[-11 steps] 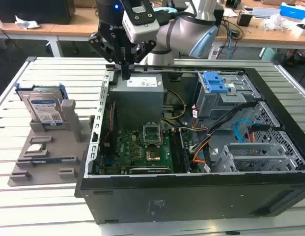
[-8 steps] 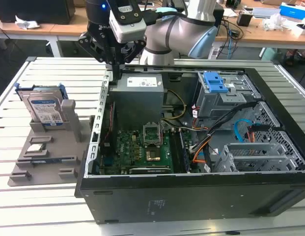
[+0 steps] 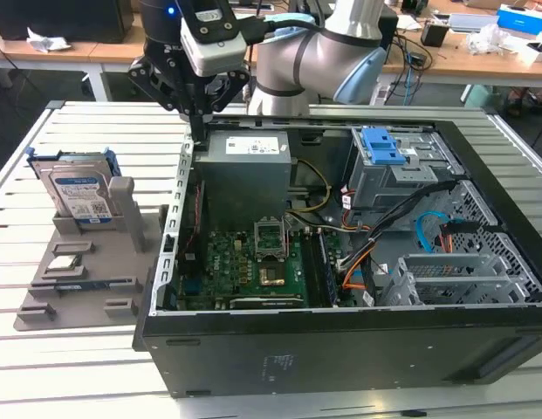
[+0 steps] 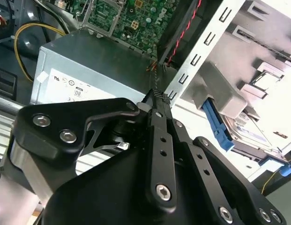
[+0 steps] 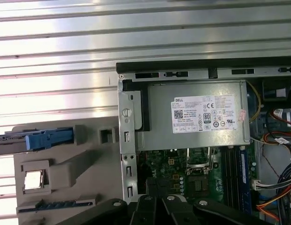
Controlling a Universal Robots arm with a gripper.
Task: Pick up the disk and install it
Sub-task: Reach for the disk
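Note:
The disk (image 3: 78,190), a silver drive with a white-and-blue label in a bright blue frame, stands on edge in a grey holder (image 3: 87,292) at the exterior view's left, beside the open computer case (image 3: 340,349). My gripper (image 3: 198,133) hangs over the case's rear corner near the power supply, a short way to the exterior view's right of the disk and higher than it. Its fingers are shut with nothing between them. In the second wrist view the shut gripper (image 4: 156,96) points past the case wall, with the disk (image 4: 250,133) off to one side. The first wrist view sees the disk (image 5: 42,139) edge-on.
Inside the case lie a grey power supply (image 3: 249,166), a green motherboard (image 3: 244,266), loose cables and a grey metal cage with a blue latch (image 3: 384,147). A small silver processor chip (image 3: 65,261) rests on the holder. Everything sits on a slatted metal table (image 3: 70,367).

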